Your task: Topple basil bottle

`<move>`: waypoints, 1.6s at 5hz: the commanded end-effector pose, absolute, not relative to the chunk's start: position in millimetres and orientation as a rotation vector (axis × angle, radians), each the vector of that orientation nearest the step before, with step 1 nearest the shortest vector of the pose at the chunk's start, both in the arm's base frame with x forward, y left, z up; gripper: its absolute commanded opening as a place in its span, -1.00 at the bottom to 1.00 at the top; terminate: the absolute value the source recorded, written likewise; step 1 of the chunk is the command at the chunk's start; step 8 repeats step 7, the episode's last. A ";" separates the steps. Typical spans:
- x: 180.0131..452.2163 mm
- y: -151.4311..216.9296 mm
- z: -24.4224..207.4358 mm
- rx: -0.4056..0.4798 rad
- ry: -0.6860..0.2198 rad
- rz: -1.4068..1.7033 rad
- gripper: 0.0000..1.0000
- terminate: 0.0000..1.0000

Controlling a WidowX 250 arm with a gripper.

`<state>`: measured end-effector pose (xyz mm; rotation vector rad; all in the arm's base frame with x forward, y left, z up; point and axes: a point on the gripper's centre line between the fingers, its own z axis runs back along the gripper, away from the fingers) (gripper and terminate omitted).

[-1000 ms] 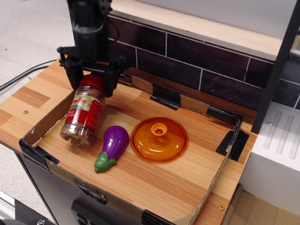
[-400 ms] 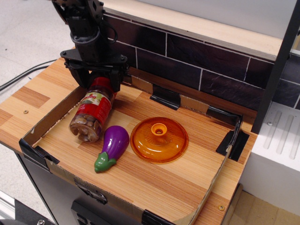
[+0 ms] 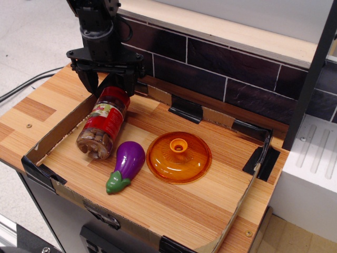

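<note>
The basil bottle (image 3: 101,125) lies on its side in the left part of the tray, its red cap toward the back and its clear bottom toward the front. It shows a red-white-green label and brownish contents. My gripper (image 3: 107,86) hangs just above and behind the red cap. The jaws stand wide apart on either side of the cap and do not grip it.
A purple toy eggplant (image 3: 126,164) lies right beside the bottle's bottom. An orange lid (image 3: 179,157) sits mid-tray. Low cardboard walls (image 3: 50,138) ring the wooden tray. A dark brick backsplash (image 3: 210,68) runs behind, and a black post (image 3: 310,79) stands at the right.
The bottle has shifted slightly to the right, next to the eggplant. My gripper has lifted slightly off the cap.
</note>
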<state>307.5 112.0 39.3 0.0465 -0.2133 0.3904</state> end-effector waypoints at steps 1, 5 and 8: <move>318.1 116.6 69.8 0.060 -0.290 0.388 1.00 -1.00; 318.1 116.6 69.8 0.060 -0.290 0.388 1.00 -1.00; 318.1 116.6 69.8 0.060 -0.290 0.388 1.00 1.00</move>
